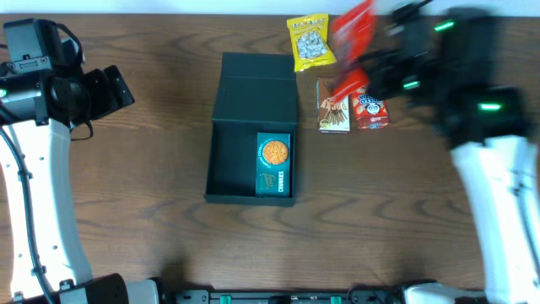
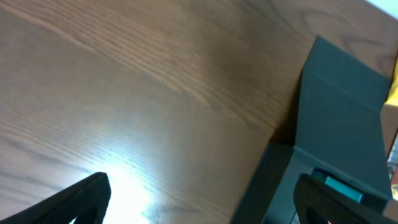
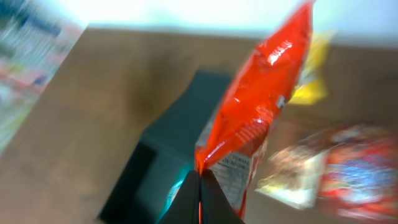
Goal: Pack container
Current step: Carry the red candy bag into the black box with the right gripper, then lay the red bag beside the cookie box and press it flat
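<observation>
right gripper (image 3: 200, 186), pinched shut on the red packet (image 3: 261, 106), hangs above the table (image 1: 135, 211). container (image 1: 232, 160) lies open to its left, nearer the robot, long axis front-to-back, left half bare beside a teal box (image 1: 273, 165). left gripper (image 2: 205, 205) gapes empty opposite.

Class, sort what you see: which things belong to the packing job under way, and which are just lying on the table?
In the job:
container
teal packet, already inside it
red bag, gripped by the right hand

Lying about:
yellow packet, brown packet and small red packet, untouched on the table
left hand, open, holding nothing
</observation>
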`<state>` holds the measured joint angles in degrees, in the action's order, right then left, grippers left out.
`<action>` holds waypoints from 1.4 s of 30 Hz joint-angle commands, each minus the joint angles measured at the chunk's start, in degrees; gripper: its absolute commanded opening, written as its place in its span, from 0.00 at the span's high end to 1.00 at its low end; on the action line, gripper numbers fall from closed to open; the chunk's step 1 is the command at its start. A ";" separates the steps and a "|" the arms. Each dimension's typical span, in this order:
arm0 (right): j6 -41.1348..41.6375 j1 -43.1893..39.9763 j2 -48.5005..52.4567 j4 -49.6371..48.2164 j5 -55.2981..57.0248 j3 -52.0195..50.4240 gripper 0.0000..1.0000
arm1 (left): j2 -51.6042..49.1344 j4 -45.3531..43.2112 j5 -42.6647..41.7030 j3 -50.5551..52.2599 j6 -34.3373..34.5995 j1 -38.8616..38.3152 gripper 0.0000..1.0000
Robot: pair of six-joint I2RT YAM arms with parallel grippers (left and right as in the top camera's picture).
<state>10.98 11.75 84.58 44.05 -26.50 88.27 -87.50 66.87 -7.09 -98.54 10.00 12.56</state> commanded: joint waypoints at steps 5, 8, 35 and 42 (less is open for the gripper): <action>24.85 17.38 3.08 -18.56 2.01 -14.69 0.99 | 0.15 -1.86 -0.50 -0.61 -1.20 0.20 0.05; 31.32 21.62 3.50 -20.55 6.88 -17.07 0.98 | 0.13 -2.01 -1.81 -0.61 -1.01 0.20 0.05; 54.40 32.54 12.94 -21.42 8.74 -20.70 0.98 | -0.52 -0.70 -9.73 -0.61 0.96 0.17 0.05; 54.75 32.52 13.03 -23.43 12.09 -20.70 0.98 | -0.52 -0.61 -10.78 -0.61 0.94 0.17 0.05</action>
<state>64.77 43.70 97.25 18.94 -17.17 67.59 -87.66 66.02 -16.80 -98.54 10.50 12.56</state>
